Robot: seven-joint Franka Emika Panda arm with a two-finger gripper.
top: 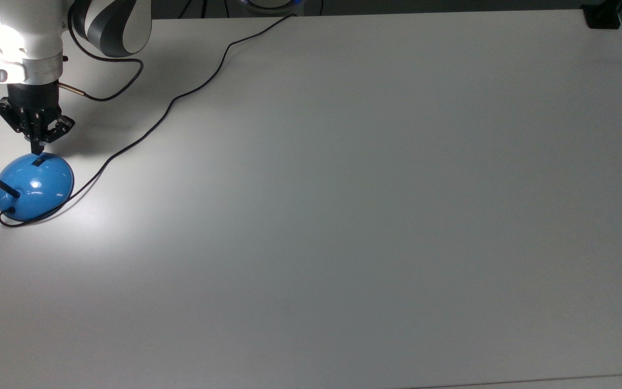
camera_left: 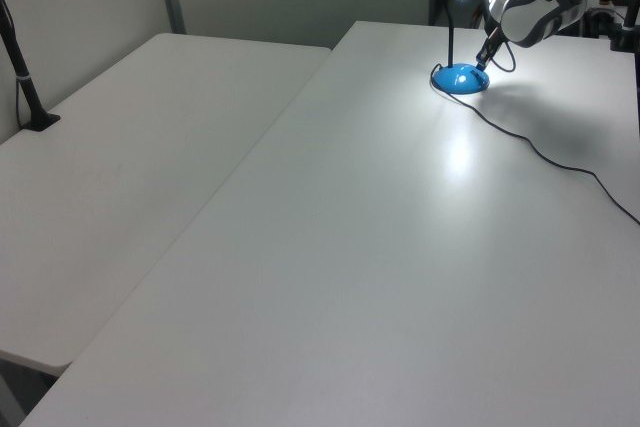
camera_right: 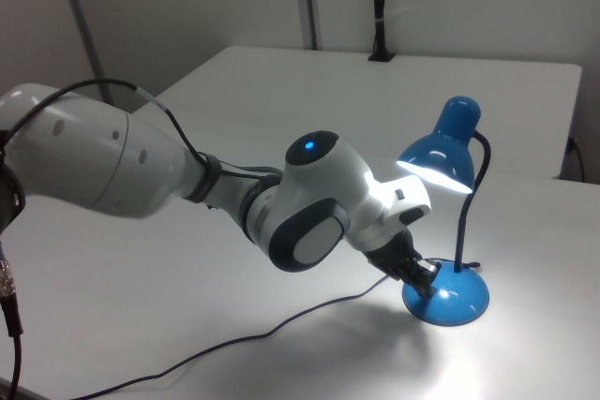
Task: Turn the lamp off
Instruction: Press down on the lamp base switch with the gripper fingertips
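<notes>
The lamp is lit and throws a bright patch on the white table. Its blue dome base sits at the top view's left, with a small black switch on the upper side. The blue shade hangs above on a black gooseneck. My gripper is shut and points down with its tip right at the switch; I cannot tell whether they touch. The right view shows the gripper against the base. The left view has the base at the far right.
The lamp's thin black cord snakes from the base across the table to its far edge. A black clamp sits at the top view's upper right corner. A second white table with a black post stands at the left view's left.
</notes>
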